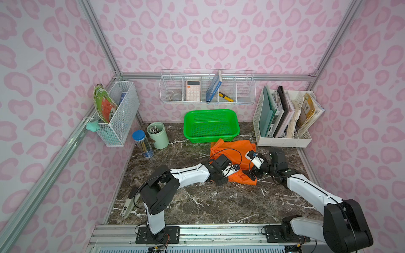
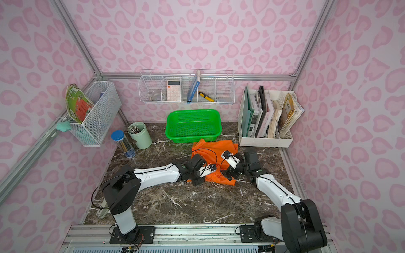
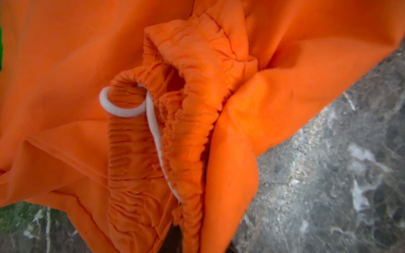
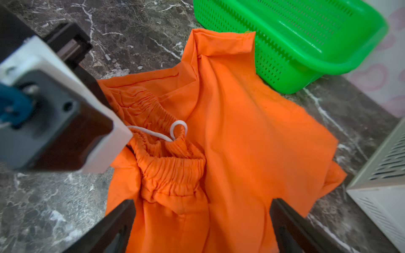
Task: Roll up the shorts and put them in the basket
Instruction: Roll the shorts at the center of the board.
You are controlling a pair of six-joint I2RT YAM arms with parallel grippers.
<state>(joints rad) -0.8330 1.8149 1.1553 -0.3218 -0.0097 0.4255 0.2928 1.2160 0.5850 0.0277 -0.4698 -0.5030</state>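
Shorts (image 1: 232, 151) lie crumpled on marble tabletop (image 1: 197, 201), far hem touching green basket (image 1: 210, 131). L gripper (image 1: 236, 169): fingers mostly hidden, appears pinched shut on gathered waistband (image 3: 192, 122); white drawstring (image 3: 122, 111) loops out beside it. R gripper (image 4: 202, 203): jaws spread wide either side of fabric, gripping nothing.

your dark marbled tabletop (image 1: 197, 203) carries the orange shorts (image 1: 232, 146), crumpled right of centre, with one far corner propped against the green basket (image 1: 210, 139) at the far edge. at the far left stand a mint cup of pens (image 1: 158, 137) and a blue-lidded clear tube (image 1: 143, 145). a white file rack (image 1: 282, 140) sits at the far right.
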